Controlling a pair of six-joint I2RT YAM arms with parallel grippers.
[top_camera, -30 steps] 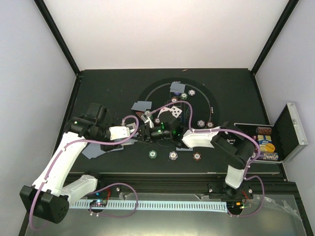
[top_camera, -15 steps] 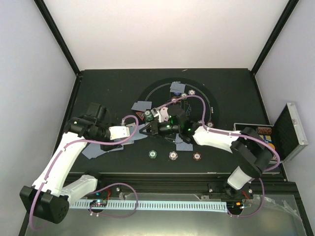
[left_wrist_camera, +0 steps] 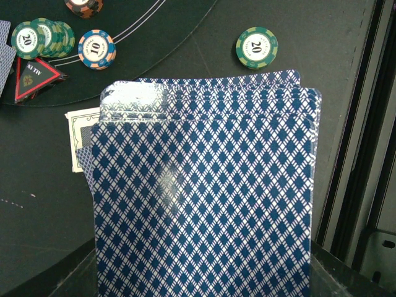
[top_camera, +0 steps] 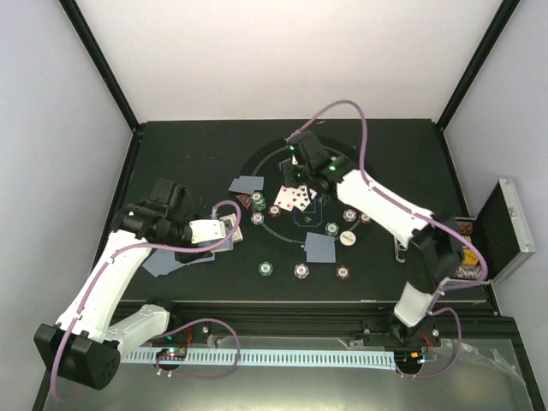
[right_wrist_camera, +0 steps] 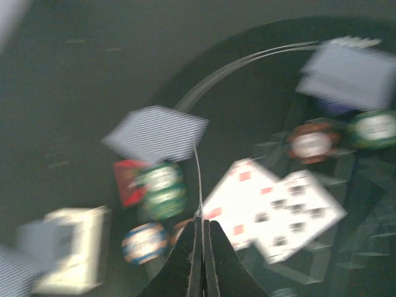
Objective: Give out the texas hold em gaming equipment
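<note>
Card deck (left_wrist_camera: 204, 204) lengthwise toward green chip (left_wrist_camera: 256, 47)

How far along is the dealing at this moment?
Done: white-faced cards lie face up on the black table, with face-down blue-backed cards and round poker chips around them. In hand: the left gripper holds the blue-backed deck; the right gripper seems to pinch one edge-on card. Remaining: more chips sit in the open silver aluminium case.

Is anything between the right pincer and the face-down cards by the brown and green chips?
Yes, though blurred: white face-up cards lie between the right pincer and those face-down cards; the red-brown chip and green chip lie beside them.
</note>
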